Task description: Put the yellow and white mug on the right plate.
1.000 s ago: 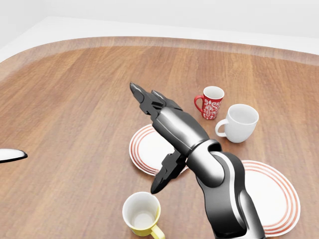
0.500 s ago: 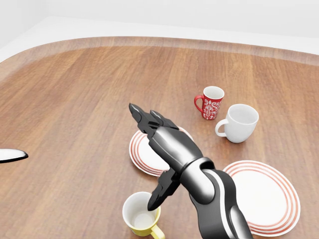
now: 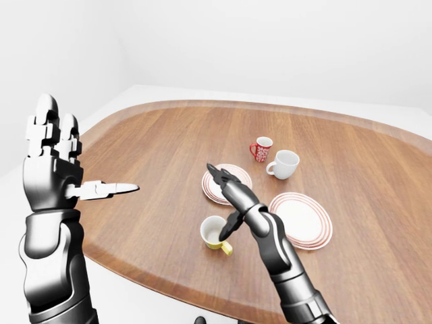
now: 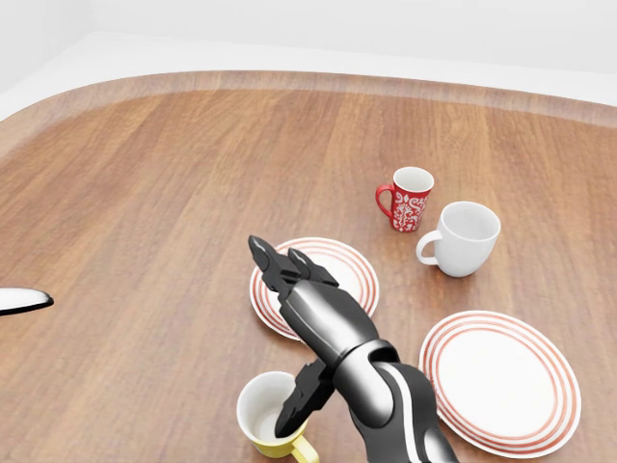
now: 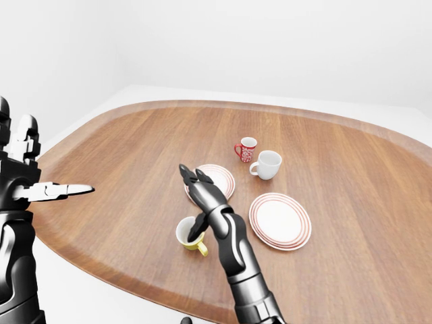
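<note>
1. Yellow mug (image 4: 271,415) upright on the table (image 4: 145,193), near the bottom edge of the head view, handle toward the bottom right, white inside.
2. Right hand (image 4: 294,333) over the mug, spread: two fingers (image 4: 262,253) stretched toward the left plate (image 4: 337,265), thumb held above the mug; nothing gripped.
3. Right plate (image 4: 501,381) bare, near the mug, to its right in the head view.
4. Red mug (image 4: 407,199) and white mug (image 4: 463,237) just beside each other, above the plates.
5. Left hand (image 3: 50,162) raised clear of the table at the left of the left-eye view, spread, empty.
</note>
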